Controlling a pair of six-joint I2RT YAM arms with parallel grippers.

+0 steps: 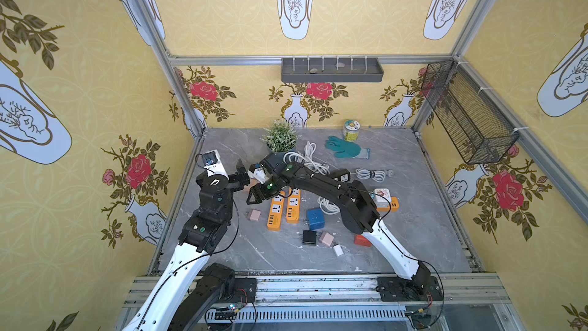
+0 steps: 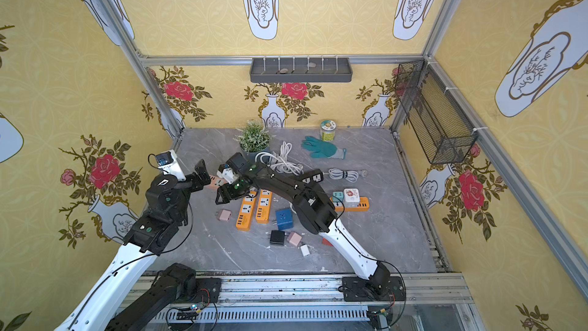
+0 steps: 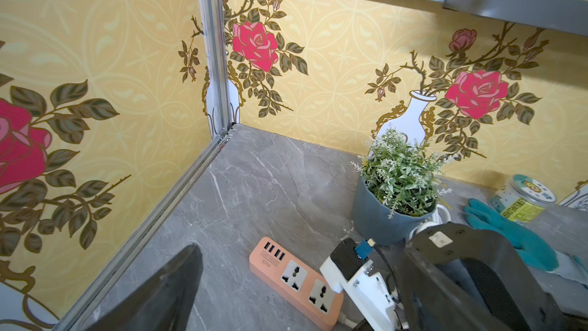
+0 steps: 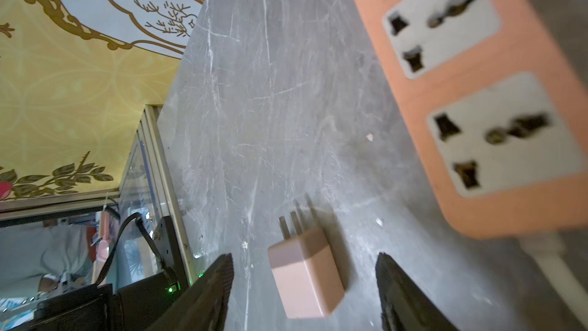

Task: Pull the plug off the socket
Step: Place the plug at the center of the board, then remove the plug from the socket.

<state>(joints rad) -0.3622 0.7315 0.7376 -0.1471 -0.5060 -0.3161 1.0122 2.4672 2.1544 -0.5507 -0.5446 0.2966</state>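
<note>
Well, your right pincer (image 4: 304, 255) stands released — the pink plug (image 4: 305, 277) lies loose on the bench (image 4: 270, 90), clear of the socket strip (image 4: 471, 97); left pincer (image 1: 242, 174) gapes too.

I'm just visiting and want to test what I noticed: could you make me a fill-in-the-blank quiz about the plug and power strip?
1. The pink plug lies flat on the ____.
2. Both sockets on the peach power strip are ____.
3. The right end effector near the plug has its jaws ____.
Missing words: table; empty; open.
</note>
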